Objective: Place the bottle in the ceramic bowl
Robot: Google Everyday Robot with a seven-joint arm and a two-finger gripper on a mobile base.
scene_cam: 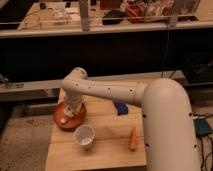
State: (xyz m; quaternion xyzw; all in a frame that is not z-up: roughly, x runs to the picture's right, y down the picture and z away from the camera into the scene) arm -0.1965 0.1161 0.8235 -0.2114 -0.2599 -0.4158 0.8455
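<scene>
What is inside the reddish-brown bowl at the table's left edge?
The pincer sits low over the ceramic bowl. Beside it, in the bowl, lies a small pale item, perhaps the bottle. The arm covers part of the bowl's inside.

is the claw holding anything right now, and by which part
Cannot be told. The claw is low over the bowl, and the arm hides whatever it may hold.

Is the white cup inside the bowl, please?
No, the cup stands on the table beside the bowl, and the gripper is over the bowl.
</scene>
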